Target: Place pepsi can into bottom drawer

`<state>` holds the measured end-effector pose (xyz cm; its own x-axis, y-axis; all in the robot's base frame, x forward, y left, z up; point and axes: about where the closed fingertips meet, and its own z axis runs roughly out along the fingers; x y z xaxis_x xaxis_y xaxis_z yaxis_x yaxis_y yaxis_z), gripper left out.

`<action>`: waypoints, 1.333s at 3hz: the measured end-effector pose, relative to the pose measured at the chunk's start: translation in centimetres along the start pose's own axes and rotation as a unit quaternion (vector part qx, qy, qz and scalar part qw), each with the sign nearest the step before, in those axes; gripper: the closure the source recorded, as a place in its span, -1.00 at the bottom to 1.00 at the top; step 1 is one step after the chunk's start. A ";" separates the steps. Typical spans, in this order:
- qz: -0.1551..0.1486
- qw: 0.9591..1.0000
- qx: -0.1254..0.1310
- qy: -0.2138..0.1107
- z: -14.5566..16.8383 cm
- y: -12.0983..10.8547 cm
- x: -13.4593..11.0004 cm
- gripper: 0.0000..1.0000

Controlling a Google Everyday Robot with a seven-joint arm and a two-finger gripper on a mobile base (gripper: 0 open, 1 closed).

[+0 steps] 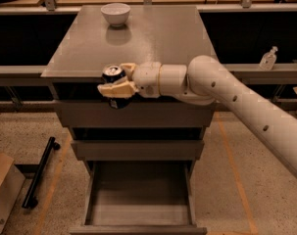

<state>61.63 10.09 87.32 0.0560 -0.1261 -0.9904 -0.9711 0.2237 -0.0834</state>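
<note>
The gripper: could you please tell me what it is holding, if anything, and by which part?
The gripper is shut on the pepsi can, gripping its side wall about mid-height, at the front edge of the cabinet, above the open bottom drawer.

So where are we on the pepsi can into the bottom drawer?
Done: the bottom drawer stands pulled open and looks empty, and the gripper is shut on the pepsi can, with fingers on both sides.
In hand: the can is held at the front edge of the cabinet top, above the drawer fronts.
Left: lower it into the open drawer, release, withdraw.
</note>
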 end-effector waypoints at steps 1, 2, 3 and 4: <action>0.015 0.998 -0.038 -0.040 0.3 3.4 4.5 1.00; 0.019 0.998 -0.044 -0.045 0.5 3.8 5.6 1.00; 0.008 0.998 -0.051 -0.035 0.8 4.0 5.3 1.00; 0.007 0.998 -0.052 -0.035 0.8 4.0 5.4 1.00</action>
<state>58.19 11.10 81.59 0.0545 -0.0551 -0.9970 -0.9905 0.1232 -0.0610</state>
